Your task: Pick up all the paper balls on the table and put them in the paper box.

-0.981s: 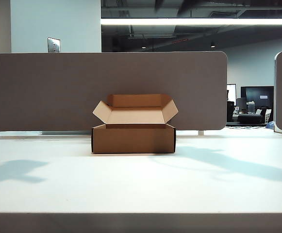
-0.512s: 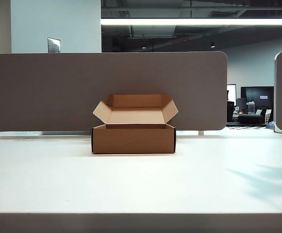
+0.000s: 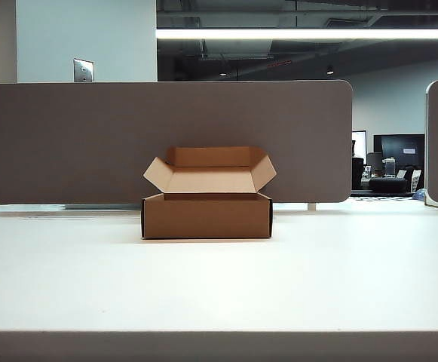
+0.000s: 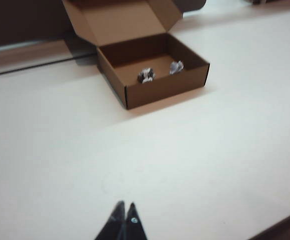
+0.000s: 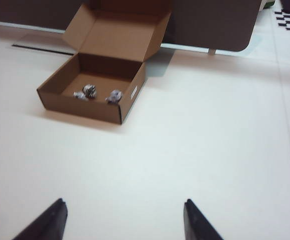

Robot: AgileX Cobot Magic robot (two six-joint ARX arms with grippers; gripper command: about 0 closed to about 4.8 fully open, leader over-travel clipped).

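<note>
Exterior view shows the paper box standing mid-worktop, lid up, before the grey divider panel; neither arm appears there. Three paper balls lie inside the box. Left tool hangs above bare worktop on the box's near side, tips together. Right tool hangs likewise, tips wide apart, empty.

You see the table, wide, flat and plain white, with a dark front edge. Directly on it stands only the paper box, brown cardboard, near the back and about in the middle, its lid open and leaning backwards.
</note>
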